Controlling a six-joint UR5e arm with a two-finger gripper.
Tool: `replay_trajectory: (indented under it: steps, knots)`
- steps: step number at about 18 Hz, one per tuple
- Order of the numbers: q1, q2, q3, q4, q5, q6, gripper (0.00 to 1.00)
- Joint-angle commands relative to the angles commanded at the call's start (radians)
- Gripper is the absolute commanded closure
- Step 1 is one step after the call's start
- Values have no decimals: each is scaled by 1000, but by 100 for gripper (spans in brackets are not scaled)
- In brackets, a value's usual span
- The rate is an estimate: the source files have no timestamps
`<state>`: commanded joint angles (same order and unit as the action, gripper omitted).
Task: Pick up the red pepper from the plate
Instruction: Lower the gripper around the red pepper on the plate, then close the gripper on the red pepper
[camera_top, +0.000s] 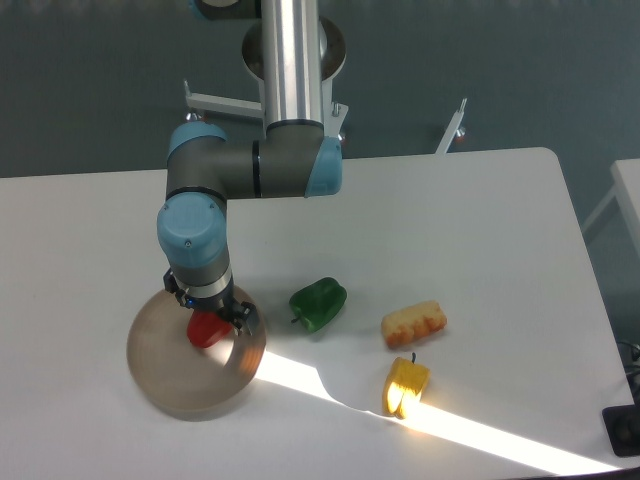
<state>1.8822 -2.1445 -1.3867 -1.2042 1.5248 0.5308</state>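
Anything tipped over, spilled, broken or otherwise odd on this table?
Nothing stands out. The red pepper sits on the plate under the gripper; the green pepper, yellow pepper and bread-like piece lie intact on the table.

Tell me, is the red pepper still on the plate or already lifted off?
Still on the plate, it seems: the red pepper shows against its surface, with the gripper down over it.
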Motion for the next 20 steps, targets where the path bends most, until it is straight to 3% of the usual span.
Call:
replay_trajectory:
  steps: [15, 20]
  knots:
    - [-11, -6, -28, 34, 3, 3, 0]
    - [-12, -9, -28, 34, 0, 5, 22]
